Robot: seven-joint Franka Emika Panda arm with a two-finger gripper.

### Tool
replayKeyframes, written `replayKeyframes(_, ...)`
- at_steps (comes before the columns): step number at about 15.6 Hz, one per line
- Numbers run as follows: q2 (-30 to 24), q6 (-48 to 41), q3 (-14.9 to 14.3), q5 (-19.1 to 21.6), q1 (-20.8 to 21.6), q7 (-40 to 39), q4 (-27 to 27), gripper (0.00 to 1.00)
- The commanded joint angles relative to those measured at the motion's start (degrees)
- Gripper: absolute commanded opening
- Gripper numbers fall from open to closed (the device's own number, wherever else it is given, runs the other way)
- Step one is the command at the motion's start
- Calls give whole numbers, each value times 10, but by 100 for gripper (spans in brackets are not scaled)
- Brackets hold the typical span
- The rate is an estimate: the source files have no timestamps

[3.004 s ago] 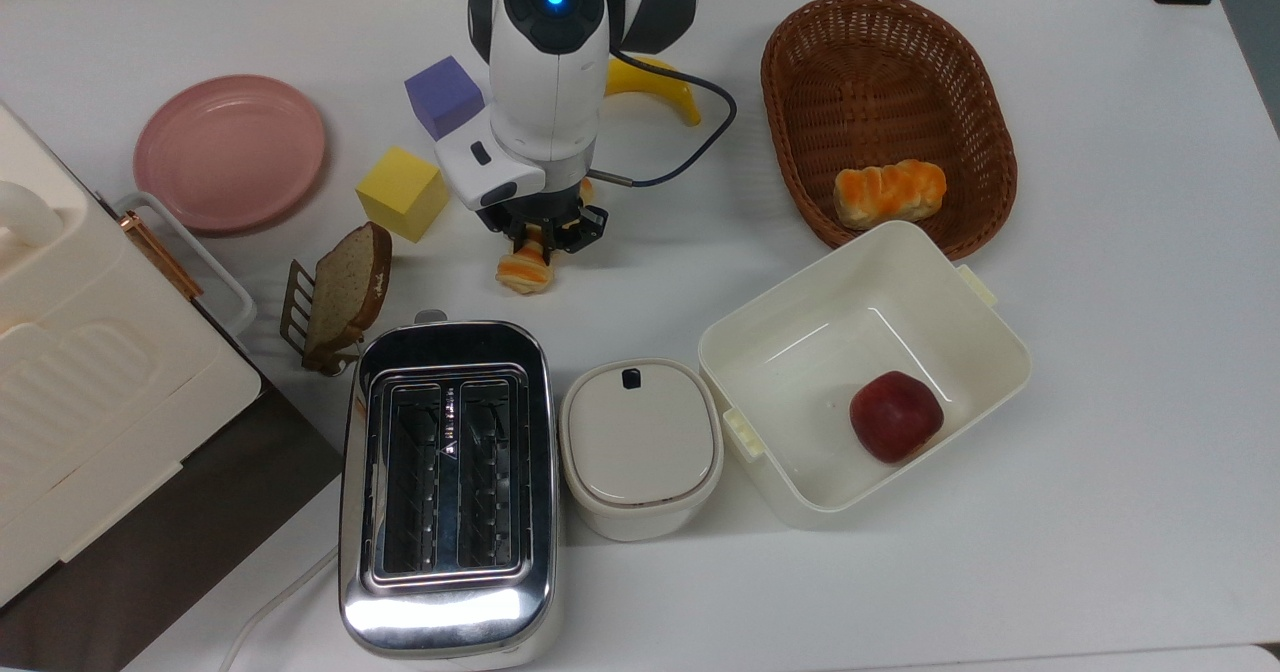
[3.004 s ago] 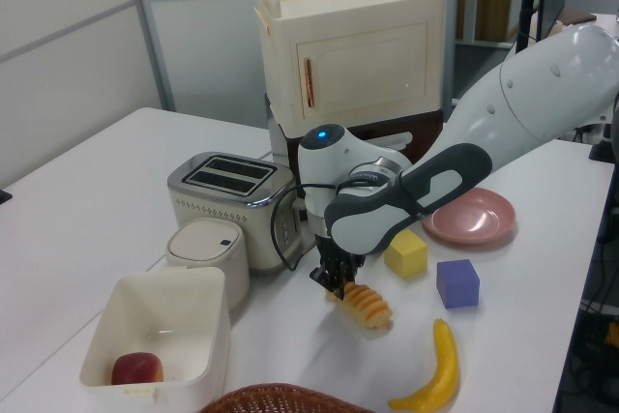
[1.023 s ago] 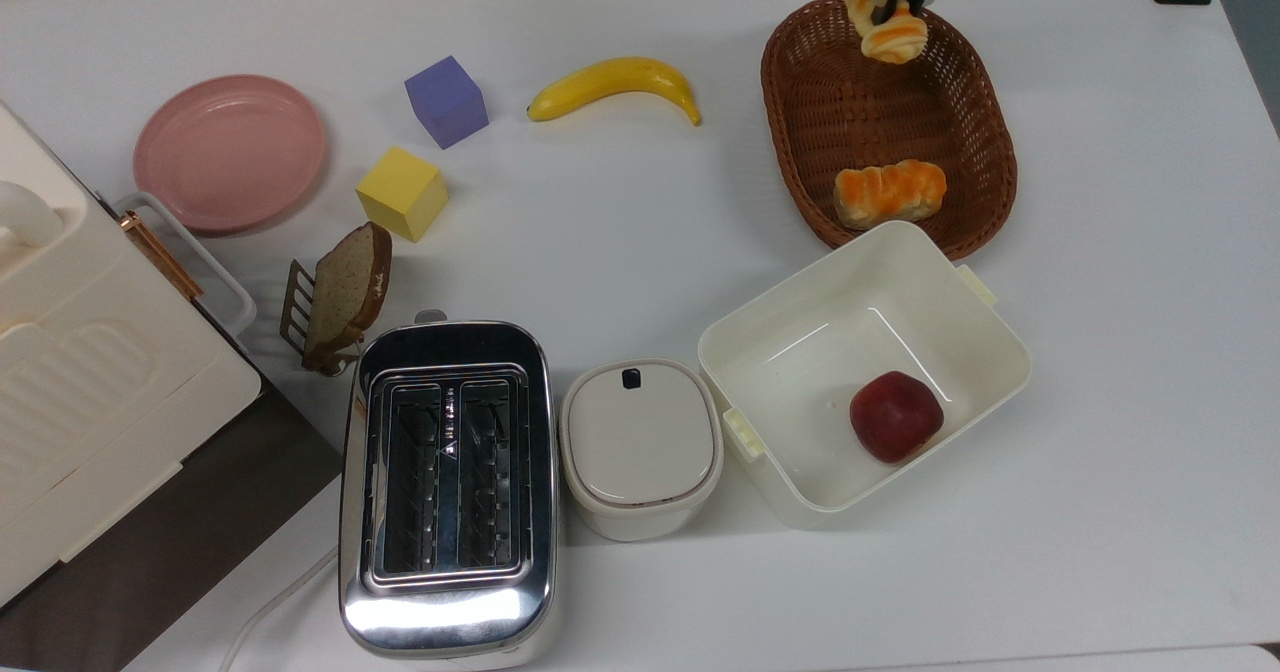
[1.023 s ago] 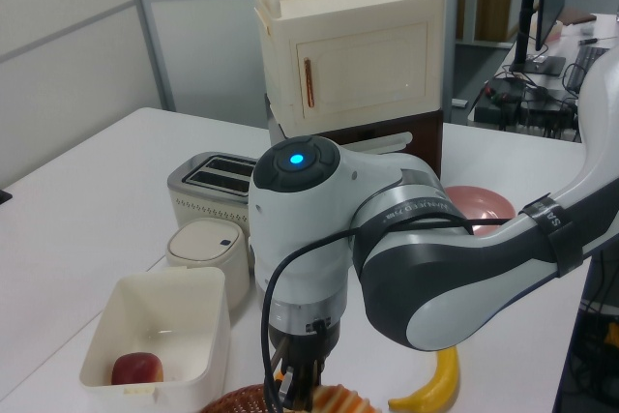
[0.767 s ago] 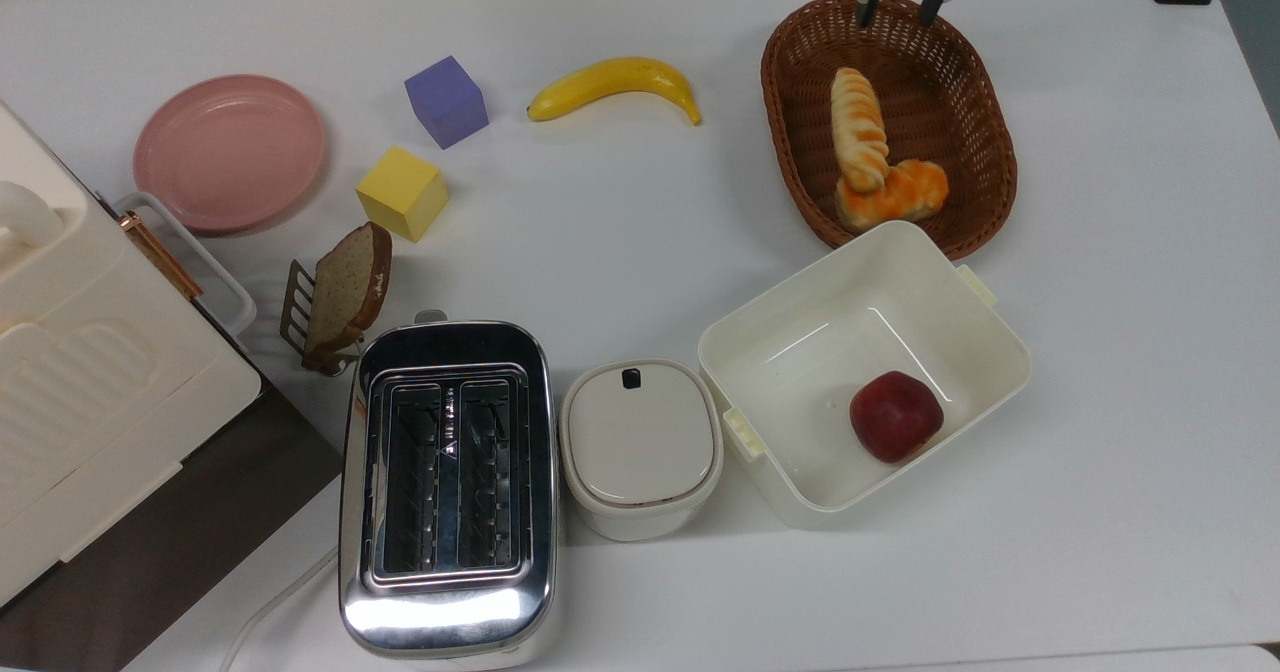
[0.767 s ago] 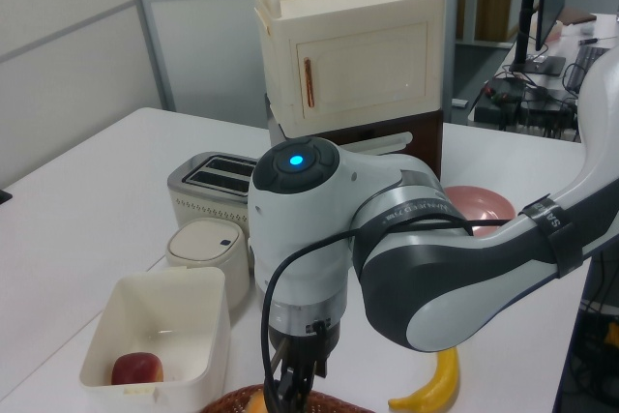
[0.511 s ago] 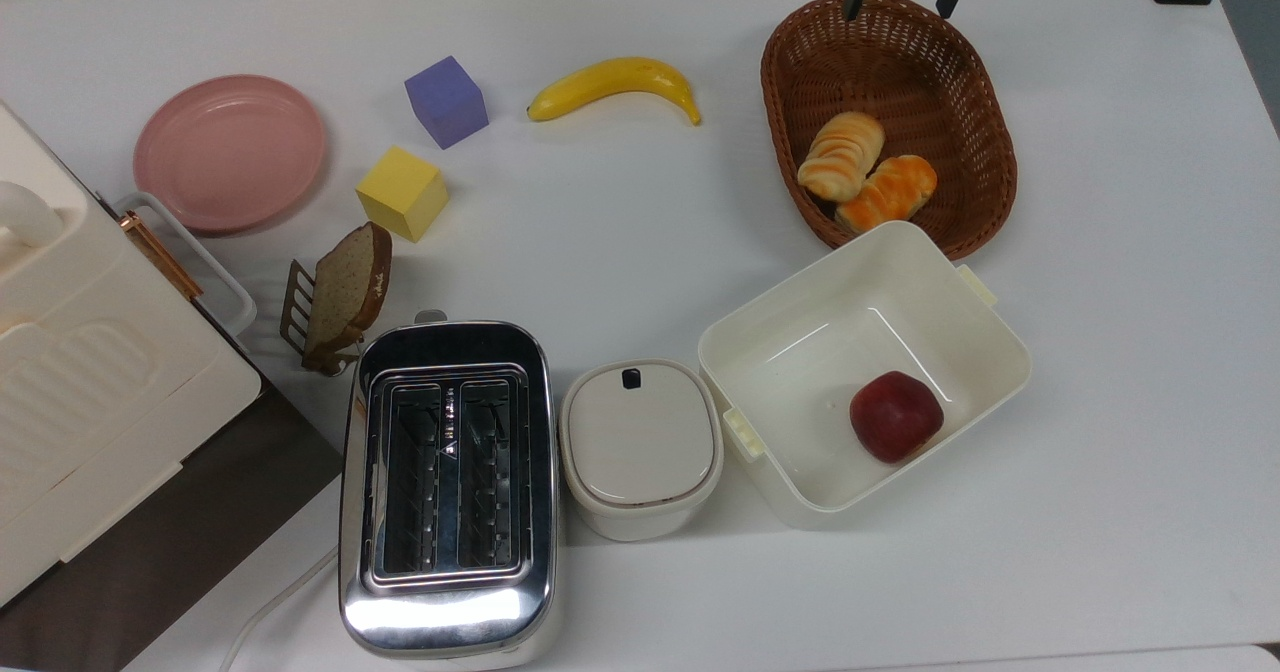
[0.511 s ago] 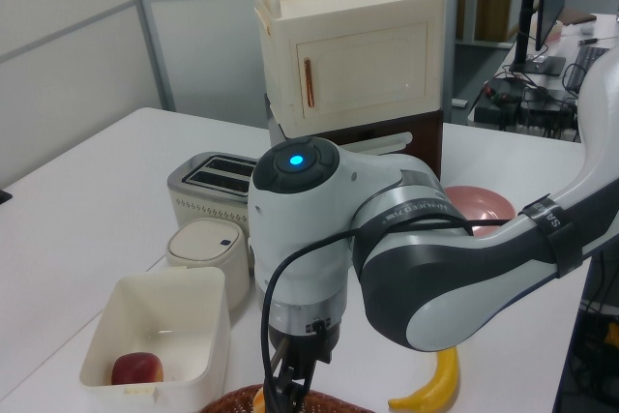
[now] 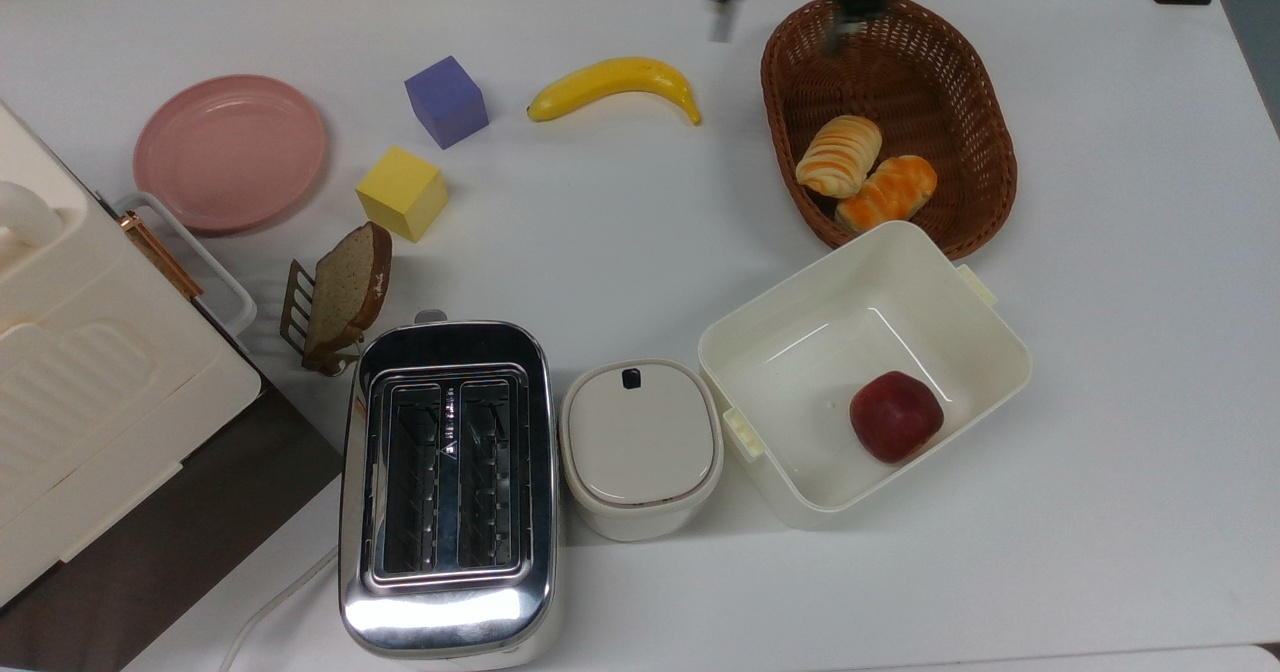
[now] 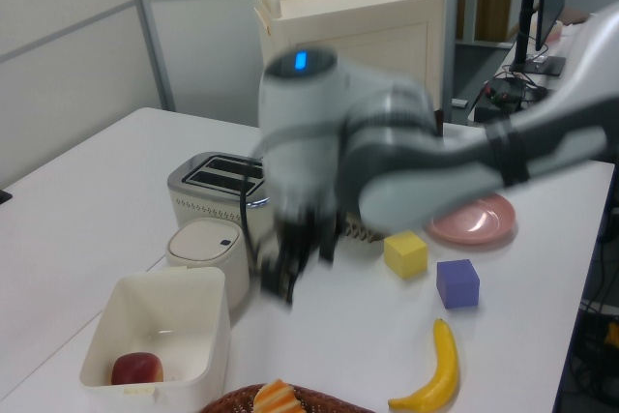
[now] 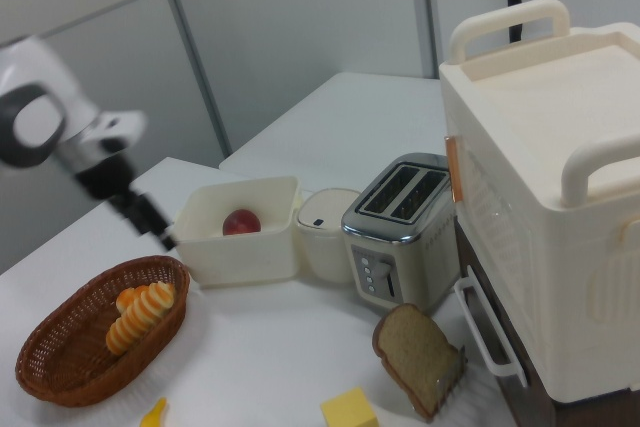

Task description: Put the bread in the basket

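The bread [image 9: 838, 157], a pale roll with orange-brown stripes, lies inside the brown wicker basket [image 9: 900, 82], leaning against a deep-orange bun [image 9: 886, 192]. In the right view the bread [image 11: 142, 313] rests lengthwise in the basket [image 11: 60, 367]. My gripper [image 9: 775, 22] hangs in the air over the basket's far left rim in the top view, open and holding nothing. It is blurred in the left view [image 10: 302, 263] and sits above the basket's rim in the right view [image 11: 150, 224].
A banana [image 9: 610, 82], purple cube [image 9: 446, 100], yellow cube [image 9: 402, 192] and pink plate [image 9: 230, 152] lie at the top view's left. A bread slice in a rack [image 9: 345, 292], toaster [image 9: 448, 482], lidded pot [image 9: 640, 447] and white tub [image 9: 780, 332] with an apple [image 9: 895, 415] stand nearer.
The gripper opened and let the bread drop into the basket, where it rolled against the bun. The gripper has since swung toward the top view's left.
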Motion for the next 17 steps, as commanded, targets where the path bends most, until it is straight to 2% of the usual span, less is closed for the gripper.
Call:
replayKeyframes(1,0,-111,-21,11,-117,-108,104,100)
replayKeyframes(4,-1,-149,-28,11,-191,-128,127,100)
replayKeyframes(5,0,-162,-33,11,-204,-132,136,100)
replayKeyframes(9,5,-157,-52,11,-205,-161,140,100)
replayKeyframes(17,20,-157,-49,12,-200,-166,141,100)
